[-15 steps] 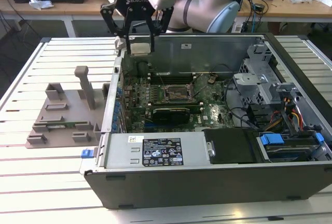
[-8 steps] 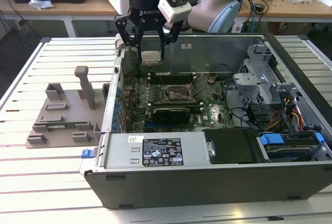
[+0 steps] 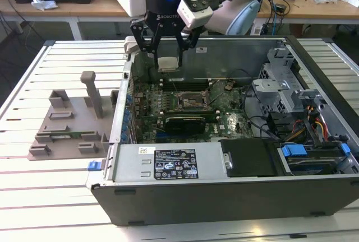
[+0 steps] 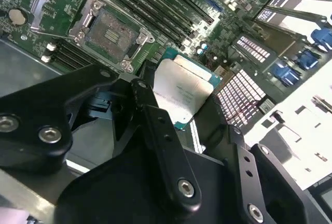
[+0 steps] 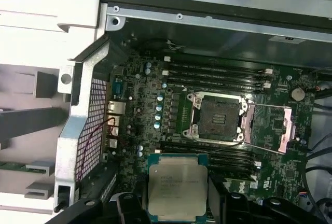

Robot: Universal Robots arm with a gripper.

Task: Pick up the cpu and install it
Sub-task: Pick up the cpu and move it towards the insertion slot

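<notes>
While the gripper (image 3: pixel 168 67) hangs inside the open computer case (image 3: pixel 224 197), its two black fingers (image 4: pixel 155 125) pinch the cpu (image 3: pixel 168 63) by opposite edges, so the chip sits between the fingertips, raised above the motherboard (image 5: pixel 150 94).

**The chip.** The cpu is a small, flat square with a dull silver metal lid, faint print on the lid and a thin green rim. In the exterior view it reads as a pale square between the fingertips.

**Views compared.**
- The first wrist view looks past the chip to the empty socket (image 5: pixel 215 115) on the board beyond the fingertips. The socket's metal load plate (image 5: pixel 272 128) is swung open to one side, and rows of memory slots (image 5: pixel 218 73) flank it.
- The second wrist view shows the gripper's black linkage and screws close up. It also shows a coin cell (image 4: pixel 17 16) on the board and blue connectors (image 4: pixel 306 58).
- The exterior view alone gives the whole case. A black expansion card (image 3: pixel 185 121) lies on the board below the gripper, and a labelled power supply (image 3: pixel 174 163) sits further toward the camera. Drive bays with blue tabs (image 3: pixel 293 151) lie off to the exterior view's right.
- A grey holder block (image 3: pixel 64 121) with upright posts stands outside the case, well apart from the gripper on the exterior view's left.

**Setting.** The case and the holder block rest on a pale slatted table (image 3: pixel 50 197). Behind the gripper stand desks (image 3: pixel 303 4) carrying cables and small boxes.
</notes>
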